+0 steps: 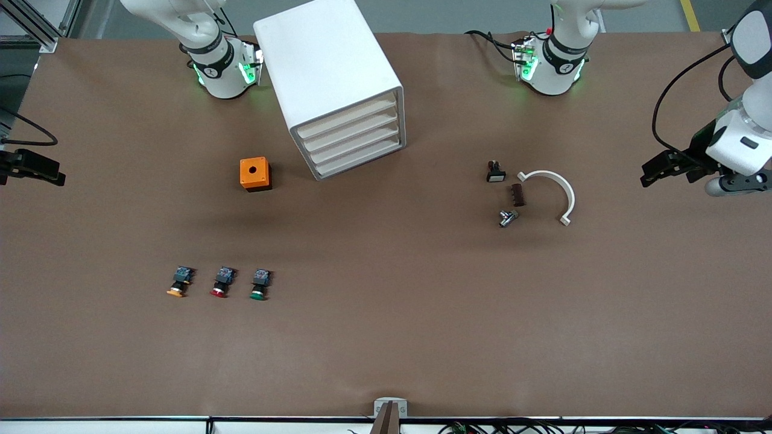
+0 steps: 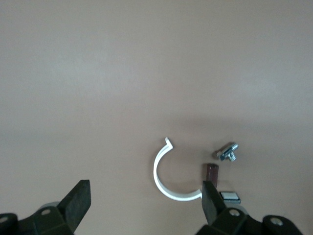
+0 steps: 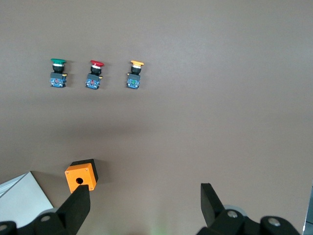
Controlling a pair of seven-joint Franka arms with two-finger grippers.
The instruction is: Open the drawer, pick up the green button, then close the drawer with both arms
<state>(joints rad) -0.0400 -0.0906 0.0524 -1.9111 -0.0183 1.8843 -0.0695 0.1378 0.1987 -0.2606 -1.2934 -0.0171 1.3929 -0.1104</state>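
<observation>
Well apart from both grippers, the button (image 1: 259, 284) lies on the table (image 1: 386, 337); the drawer (image 1: 354, 144) is closed. Left gripper (image 1: 654, 171) and right gripper (image 1: 36, 169) are moving, fingers spread.

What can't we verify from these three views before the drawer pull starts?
- Cabinet drawers: all four shut in the front view, so contents are hidden by their fronts.
- Cabinet in the right wrist view: only a corner shows, cut off by the picture's edge.
- Right gripper: its arm is cut off at the front view's edge.
- Small parts beside the white curved clamp: too small to identify.
- Green button: cap markings too small.
</observation>
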